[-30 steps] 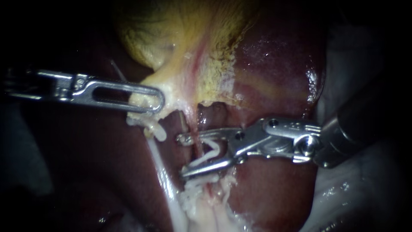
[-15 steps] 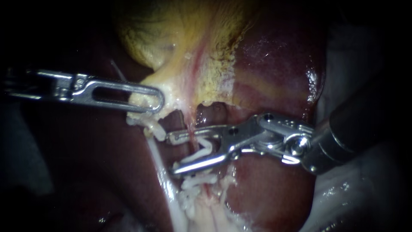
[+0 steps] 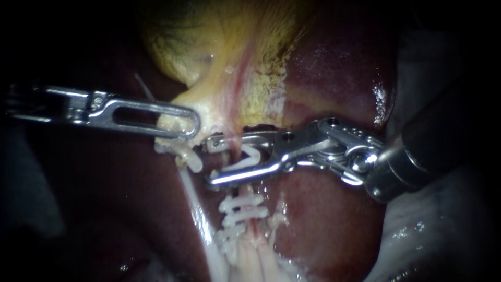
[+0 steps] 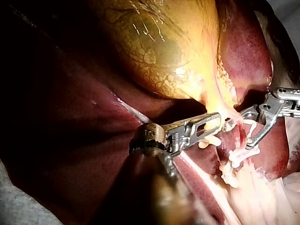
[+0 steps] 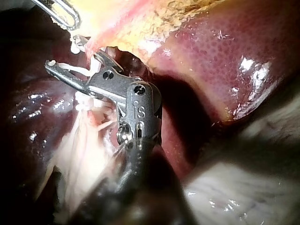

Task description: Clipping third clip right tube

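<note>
From here the risks, as I judge them, run across the endoscope view. At centre left, the left instrument (image 3: 194, 121) is the only thing holding the gallbladder (image 3: 193, 47) taut. If that bite slips, the right tube (image 3: 251, 225) could slacken and slide out of the waiting clip. Just right of it, the lower jaw tip of the right instrument (image 3: 209, 162) lies near the pale tube (image 3: 194, 209) on the left, so closing could snag that tube as well. The upper jaw lies against the gallbladder's ragged pale edge, and firing there could trap that fringe with the tube. I cannot tell whether the tube sits fully inside the clip, and a partial bite would leave it only half closed.

The left instrument's jaws lie together, clamped on the gallbladder's lower tip; in the left wrist view yellow tissue shows through the jaw's slot (image 4: 211, 123). The right instrument's jaws stand wide apart at frame centre, each bearing 1 leg of the white open clip (image 3: 249, 155), with the right tube crossing between them, unsqueezed. The 2 clips (image 3: 241, 202) already on that tube sit just below, left of the liver (image 3: 334, 68).
</note>
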